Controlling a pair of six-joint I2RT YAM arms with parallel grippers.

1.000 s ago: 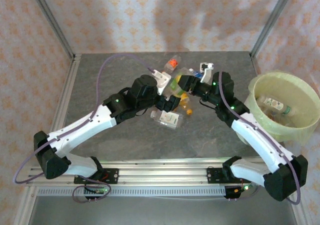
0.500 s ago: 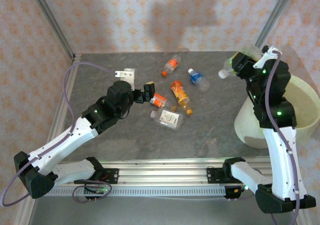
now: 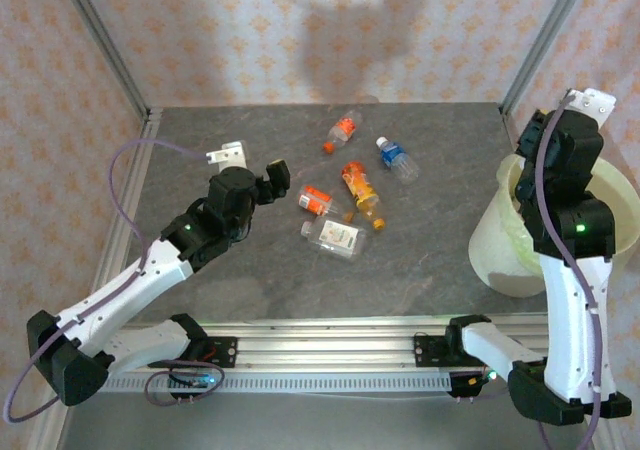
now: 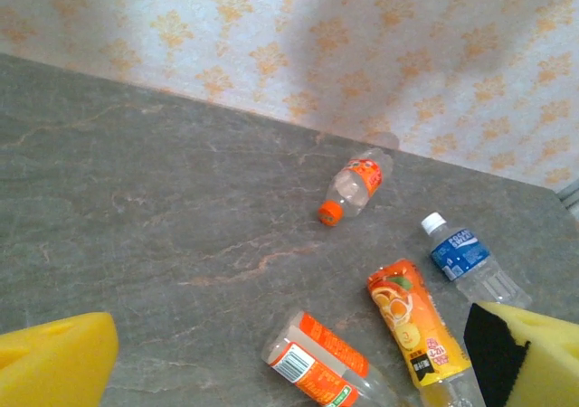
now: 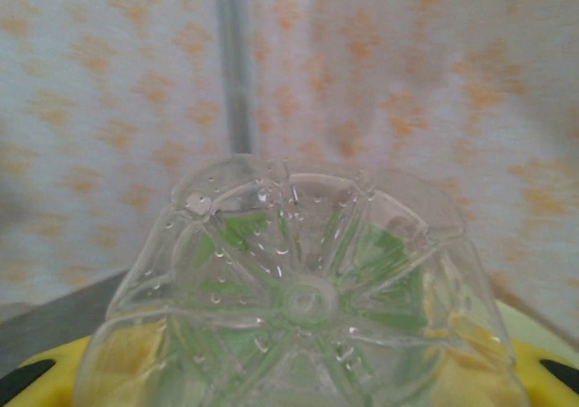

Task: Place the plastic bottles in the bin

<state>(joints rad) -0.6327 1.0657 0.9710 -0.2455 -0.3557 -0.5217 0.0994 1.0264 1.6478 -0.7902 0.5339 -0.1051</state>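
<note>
Right wrist camera shows the right end effector [image 5: 298,389] clamped on a clear green-labelled plastic bottle [image 5: 303,298]; the left end effector [image 4: 289,357] stands wide open.

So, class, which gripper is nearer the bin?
Right. The right gripper is raised by the bin's left rim, holding a bottle. The left gripper is far to the bin's left, beside the loose bottles.
</note>
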